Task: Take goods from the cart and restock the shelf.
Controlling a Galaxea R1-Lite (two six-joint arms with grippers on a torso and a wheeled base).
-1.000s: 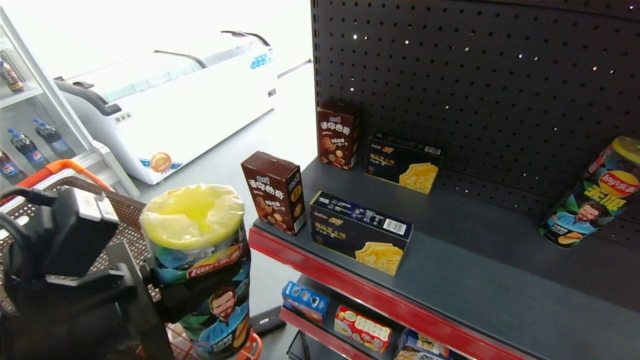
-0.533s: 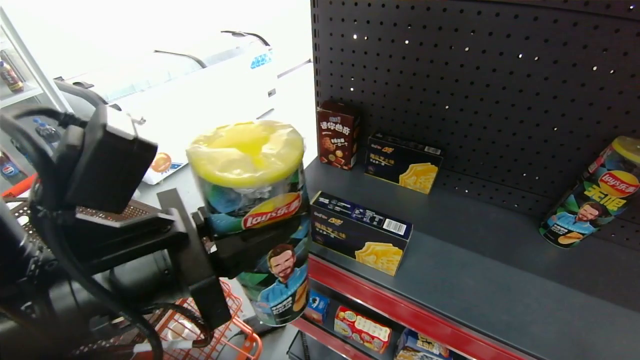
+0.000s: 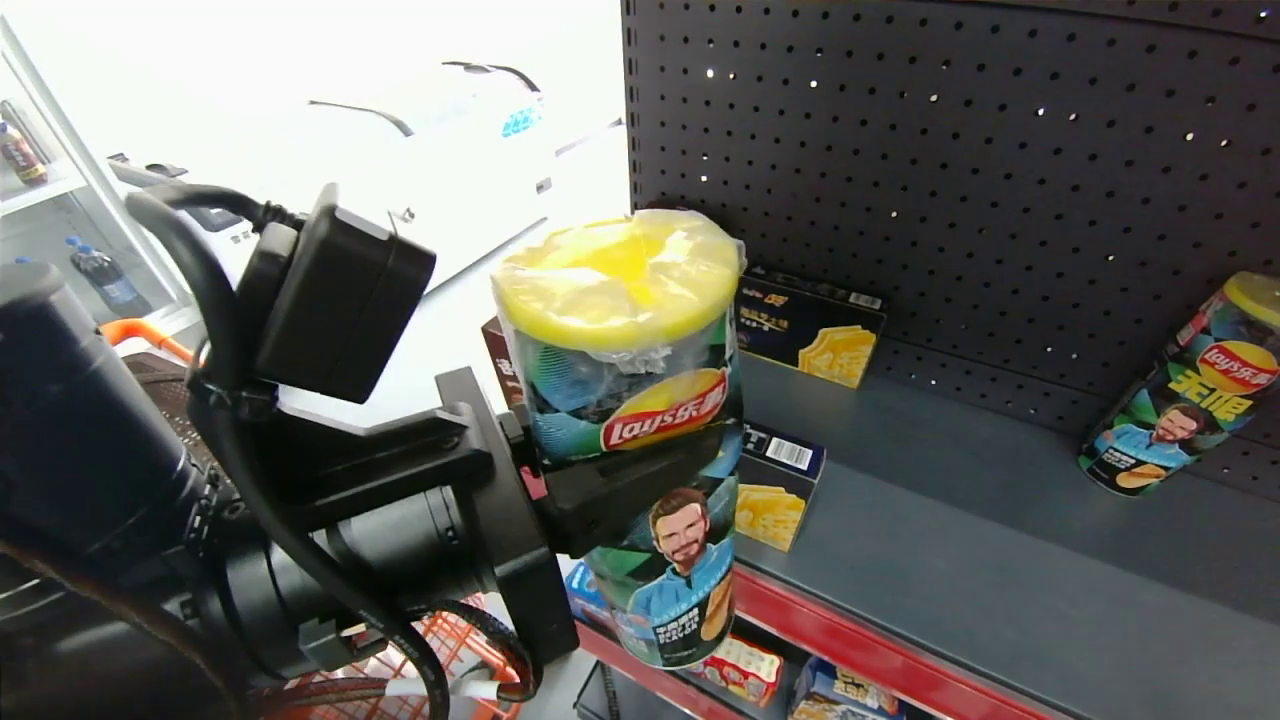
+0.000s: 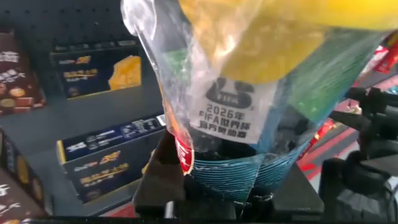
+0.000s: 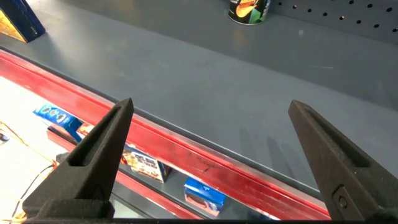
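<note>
Grey shelf deck (image 3: 1000, 540) is running from a dark box (image 3: 810, 335) to a leaning canister (image 3: 1180, 390) at three o'clock. Left pincer (image 3: 630, 485) is clamping a chip canister (image 3: 620, 330) upright at its nine o'clock edge; right pincer (image 5: 214, 165) is gaping, empty, above the red lip (image 5: 186, 146).

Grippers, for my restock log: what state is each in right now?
Left gripper: shut on the chips can.
Right gripper: open, holding nothing.

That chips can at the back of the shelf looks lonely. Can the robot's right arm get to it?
Probably yes. The right claw is open and holds nothing, and only bare shelf lies between it and the chips can at the back.
</note>
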